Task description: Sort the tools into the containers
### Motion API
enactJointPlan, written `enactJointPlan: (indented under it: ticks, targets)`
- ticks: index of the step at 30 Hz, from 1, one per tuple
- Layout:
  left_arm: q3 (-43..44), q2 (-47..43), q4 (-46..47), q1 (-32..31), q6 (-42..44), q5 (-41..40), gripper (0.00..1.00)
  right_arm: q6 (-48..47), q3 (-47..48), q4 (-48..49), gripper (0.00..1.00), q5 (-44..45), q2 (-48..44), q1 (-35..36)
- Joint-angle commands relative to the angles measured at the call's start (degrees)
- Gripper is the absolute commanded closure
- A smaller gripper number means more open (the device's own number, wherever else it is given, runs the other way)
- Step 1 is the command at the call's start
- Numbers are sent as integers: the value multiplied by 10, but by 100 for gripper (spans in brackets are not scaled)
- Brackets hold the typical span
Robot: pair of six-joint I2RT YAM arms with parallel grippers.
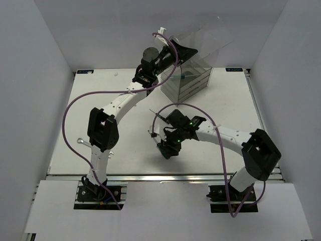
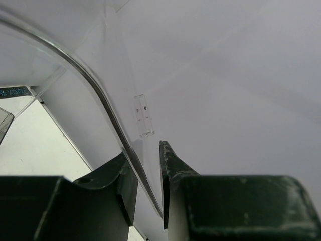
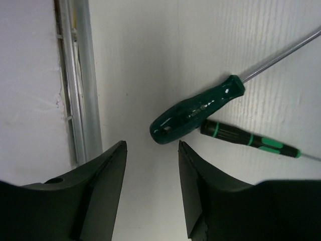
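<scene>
The clear smoky drawer unit (image 1: pixel 193 75) stands at the back of the table. My left gripper (image 1: pixel 173 50) is at its top, and in the left wrist view the gripper (image 2: pixel 144 150) is closed on the thin edge of a clear plastic panel (image 2: pixel 100 95) that runs between the jaws. My right gripper (image 1: pixel 168 148) is open and empty, low over the table (image 3: pixel 151 145). Just beyond its fingertips lie a dark green screwdriver (image 3: pixel 195 110) and a slimmer green-and-black screwdriver (image 3: pixel 246 138). A silver wrench (image 1: pixel 83 143) lies at the left by the left arm.
The raised clear panel (image 1: pixel 200 35) juts up and back over the drawer unit. Something green (image 1: pixel 185 76) shows inside a drawer. The table's metal front rail (image 3: pixel 80 75) runs on the near side of the right gripper. White walls enclose the table on three sides.
</scene>
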Motion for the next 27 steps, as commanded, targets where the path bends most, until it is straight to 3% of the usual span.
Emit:
enactJointPlan:
  ticks: [1, 13, 27]
  targets:
    - [3, -17, 25, 2, 0, 3, 68, 115, 22, 25, 48, 104, 18, 45]
    - [-8, -24, 26, 3, 1, 4, 68, 198, 66, 60, 46, 245, 99, 81]
    - [-11, -26, 23, 4, 1, 7, 68, 210, 88, 55, 51, 264, 160, 87]
